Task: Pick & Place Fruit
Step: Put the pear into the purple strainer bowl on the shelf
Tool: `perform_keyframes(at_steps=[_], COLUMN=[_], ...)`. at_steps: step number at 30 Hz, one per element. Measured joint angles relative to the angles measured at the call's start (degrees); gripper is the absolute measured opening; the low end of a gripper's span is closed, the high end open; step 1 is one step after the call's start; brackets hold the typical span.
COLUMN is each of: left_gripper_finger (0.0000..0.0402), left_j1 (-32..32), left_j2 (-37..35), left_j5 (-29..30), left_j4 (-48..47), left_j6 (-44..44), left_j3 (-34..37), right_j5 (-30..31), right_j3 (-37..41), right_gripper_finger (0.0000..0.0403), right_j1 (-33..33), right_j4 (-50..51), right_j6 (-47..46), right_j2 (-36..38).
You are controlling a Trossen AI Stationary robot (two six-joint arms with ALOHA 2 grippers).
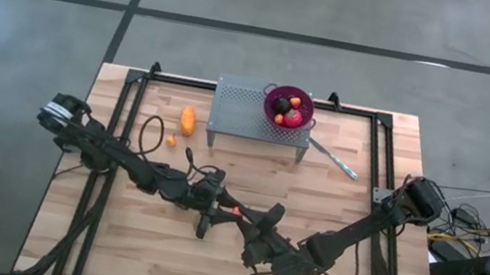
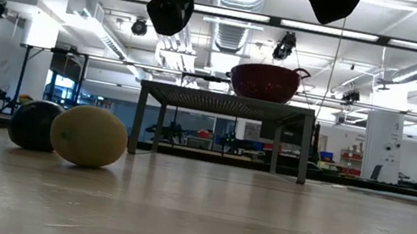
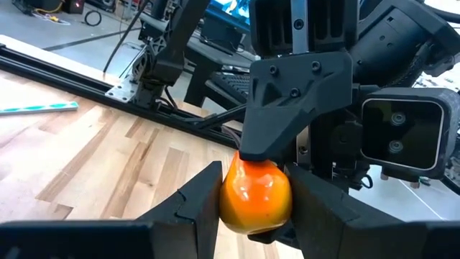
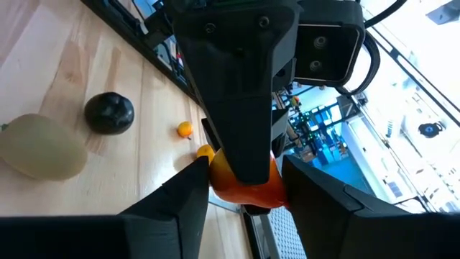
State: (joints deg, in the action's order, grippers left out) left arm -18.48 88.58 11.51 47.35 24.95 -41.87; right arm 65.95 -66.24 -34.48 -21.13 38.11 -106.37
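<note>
At table left lie an elongated orange fruit [image 1: 188, 121] and a small orange ball [image 1: 171, 141], both loose on the wood and not yet collected. Near the low camera sit a near-black round [image 2: 35, 124] and a yellowish oval [image 2: 90, 137], a small gap apart. At table centre the left gripper [image 3: 253, 205] is clamped on a glossy orange fruit [image 3: 255, 196], held clear of the table. The right gripper [image 4: 244, 183] meets it head-on, and its jaws are still part open around the same fruit. We read this as a hand-over, since the goal lies on the right arm's side. Right of centre and farther back, a grey perforated stand [image 1: 240, 108] carries the purple bowl [image 1: 274, 90], which already holds red and dark fruit. A silver utensil [image 1: 334, 159] lies just beside the stand. We find no legible writing or brand marks.
</note>
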Motion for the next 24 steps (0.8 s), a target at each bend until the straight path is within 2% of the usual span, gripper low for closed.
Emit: perform_keyframes(at_steps=[6,14,24], left_gripper_finger=[0.0147,0.0147,0.0147], left_j1=[0.0,0.0,0.0], left_j2=[0.0,0.0,0.0], left_j5=[0.0,-0.1,-0.1], left_j4=[0.0,0.1,0.0], left_j6=[0.0,0.0,0.0], left_j3=[0.0,0.0,0.0], right_j5=[0.0,0.0,0.0], right_j3=[0.0,0.0,0.0], right_gripper_finger=[0.0155,0.0166,0.0150], right_j1=[0.0,0.0,0.0], right_j4=[0.1,0.1,0.1], right_j6=[0.0,-0.2,-0.2], right_j2=[0.0,0.0,0.0])
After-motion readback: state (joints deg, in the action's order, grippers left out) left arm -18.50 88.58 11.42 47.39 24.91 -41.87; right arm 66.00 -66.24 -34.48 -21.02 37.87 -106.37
